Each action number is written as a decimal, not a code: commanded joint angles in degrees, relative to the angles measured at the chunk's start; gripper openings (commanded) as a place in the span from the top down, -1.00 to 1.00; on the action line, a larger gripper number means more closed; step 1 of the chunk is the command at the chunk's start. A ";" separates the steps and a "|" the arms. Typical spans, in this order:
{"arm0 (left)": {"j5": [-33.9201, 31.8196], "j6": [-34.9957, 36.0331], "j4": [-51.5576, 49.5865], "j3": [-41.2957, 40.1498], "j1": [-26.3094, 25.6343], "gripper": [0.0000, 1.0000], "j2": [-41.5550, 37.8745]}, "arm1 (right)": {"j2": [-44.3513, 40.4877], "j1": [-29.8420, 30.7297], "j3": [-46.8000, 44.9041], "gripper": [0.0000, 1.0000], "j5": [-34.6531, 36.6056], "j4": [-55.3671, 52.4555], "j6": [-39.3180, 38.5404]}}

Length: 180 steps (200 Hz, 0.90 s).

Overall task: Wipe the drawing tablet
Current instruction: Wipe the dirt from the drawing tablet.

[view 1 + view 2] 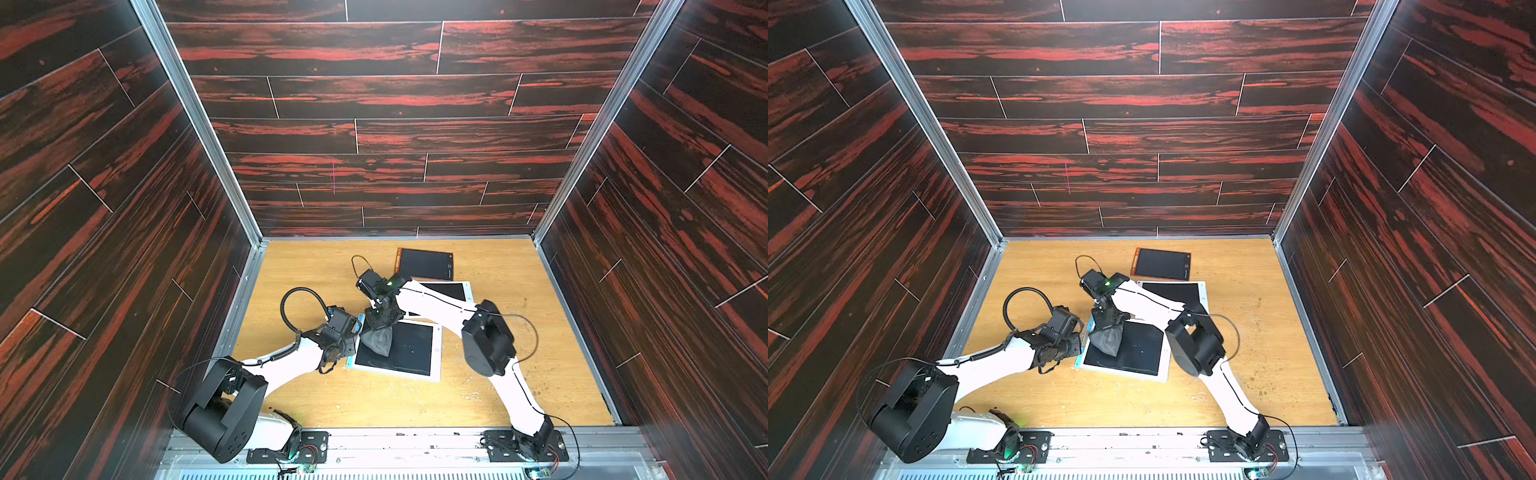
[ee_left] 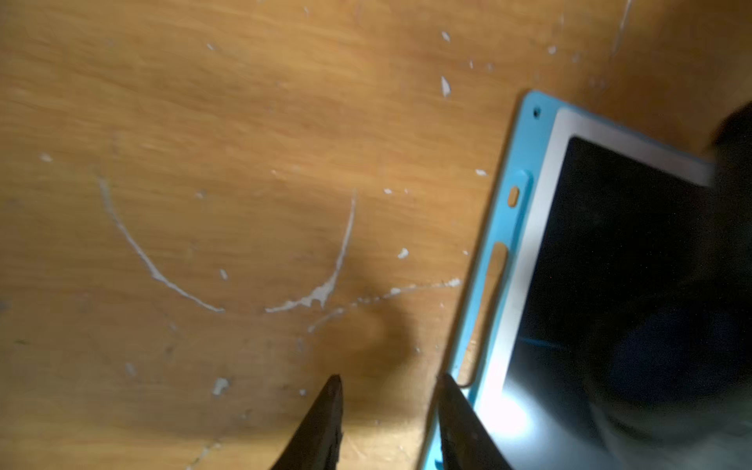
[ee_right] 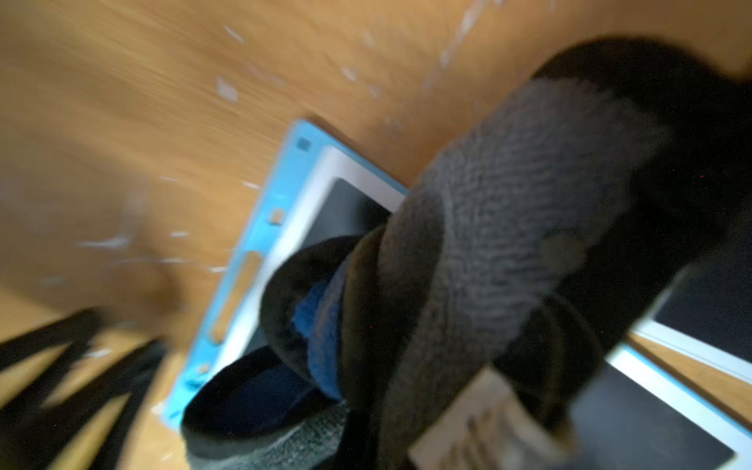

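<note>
As the right gripper (image 1: pixel 381 321) clenches a crumpled dark grey cloth (image 1: pixel 377 341) on the black screen of the blue-edged white drawing tablet (image 1: pixel 409 353) lying on the wooden table (image 1: pixel 498 374), the left gripper (image 2: pixel 390 378) hovers parted and empty beside its blue edge.

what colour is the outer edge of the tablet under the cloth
Light blue; the edge shows best in the left wrist view.
</note>
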 commanded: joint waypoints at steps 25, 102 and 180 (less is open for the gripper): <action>-1.12 1.91 0.57 1.81 0.61 0.19 3.12 | 2.03 -0.25 -0.92 1.00 0.54 -1.85 1.66; 3.27 4.98 -0.32 7.01 0.57 0.21 8.51 | 3.65 -0.31 -1.40 1.00 0.98 -1.52 1.35; 4.22 5.52 -1.00 7.39 0.59 0.21 9.02 | 3.03 -0.25 -3.33 1.00 0.56 -0.35 1.31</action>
